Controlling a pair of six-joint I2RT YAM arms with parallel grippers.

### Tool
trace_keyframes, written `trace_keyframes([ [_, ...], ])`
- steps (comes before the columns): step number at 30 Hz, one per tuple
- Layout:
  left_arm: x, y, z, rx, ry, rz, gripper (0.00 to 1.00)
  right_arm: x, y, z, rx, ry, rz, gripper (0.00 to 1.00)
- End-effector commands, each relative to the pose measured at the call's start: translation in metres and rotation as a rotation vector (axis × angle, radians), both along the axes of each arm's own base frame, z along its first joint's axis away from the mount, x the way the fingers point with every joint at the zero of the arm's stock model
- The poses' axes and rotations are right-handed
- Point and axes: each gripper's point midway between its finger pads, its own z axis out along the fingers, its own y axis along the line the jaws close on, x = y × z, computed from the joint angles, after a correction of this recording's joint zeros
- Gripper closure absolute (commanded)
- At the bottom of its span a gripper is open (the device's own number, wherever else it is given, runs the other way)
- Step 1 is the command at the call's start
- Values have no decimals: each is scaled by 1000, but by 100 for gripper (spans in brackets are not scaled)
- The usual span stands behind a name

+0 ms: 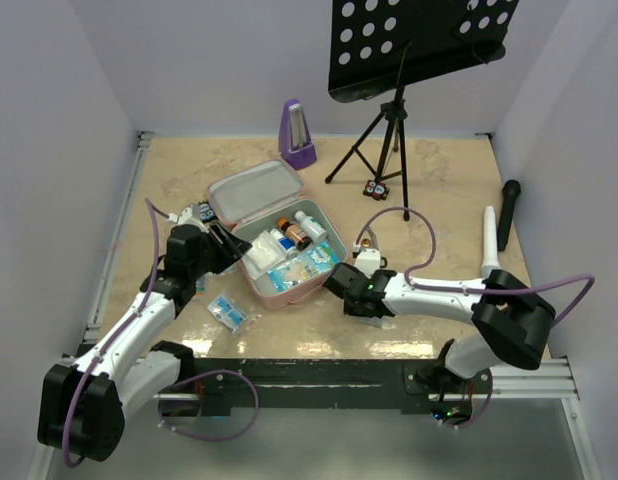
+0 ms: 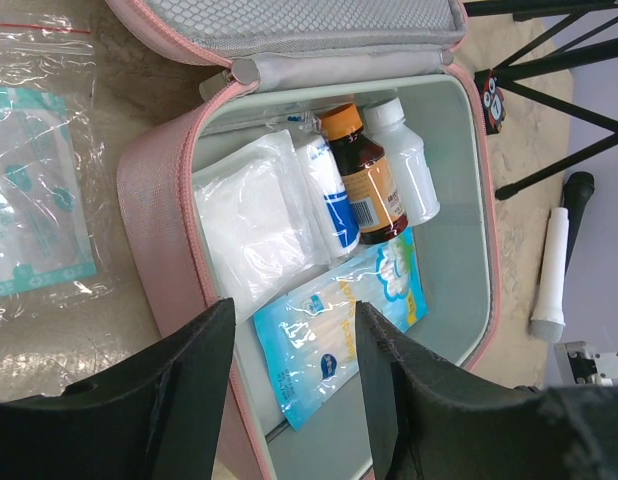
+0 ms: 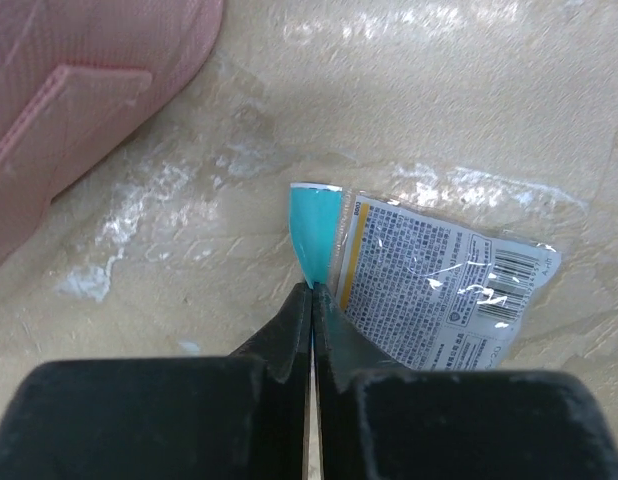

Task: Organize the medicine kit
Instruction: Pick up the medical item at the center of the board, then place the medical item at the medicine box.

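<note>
Right of the medicine kit (image 1: 254, 192), right end effector (image 3: 311, 300) together at teal packet (image 3: 409, 280), left end effector (image 2: 294, 315) apart over its rim

The kit (image 2: 154, 230) is pink woven cloth, a little rough, with smooth matt grey lining inside. The counter (image 3: 439, 90) looks like polished beige stone, shiny. The packet (image 3: 439, 290) is clear glossy plastic, wrinkled. The right tool (image 3: 311, 300) is matt black plastic.

Left claw (image 2: 294, 325) raised, jaws apart; right claw (image 3: 311, 300) pinched fully closed
</note>
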Motion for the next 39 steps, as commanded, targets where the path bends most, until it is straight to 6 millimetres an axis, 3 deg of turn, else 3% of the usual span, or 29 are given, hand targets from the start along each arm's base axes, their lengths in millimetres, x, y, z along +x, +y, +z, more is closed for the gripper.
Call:
trace_keyframes([
  [1, 2, -4, 8, -18, -29, -10, 44, -19, 6, 8, 11, 42, 16, 100],
  [3, 2, -2, 9, -11, -32, -4, 44, -25, 21, 31, 29, 19, 56, 100],
  [6, 3, 0, 11, 1, -34, 5, 44, -32, 44, 91, 86, -47, 115, 100],
  [9, 4, 2, 12, 8, -33, 14, 44, -28, 54, 145, 122, -109, 158, 100],
  [11, 4, 4, 11, 17, -27, 26, 44, -22, 55, 171, 112, -148, 174, 100],
  [16, 3, 10, 6, 38, -12, 53, 44, -2, 60, 210, 66, -252, 199, 100],
  [22, 4, 13, 3, 56, 7, 67, 44, 29, 81, 230, 0, -382, 217, 100],
  [26, 5, 18, 0, 74, 15, 86, 44, 55, 96, 228, -34, -448, 223, 100],
  [32, 4, 20, -8, 91, 39, 92, 44, 88, 114, 242, -64, -555, 234, 100],
  [39, 6, 21, -9, 114, 49, 84, 44, 100, 144, 233, -67, -584, 337, 100],
])
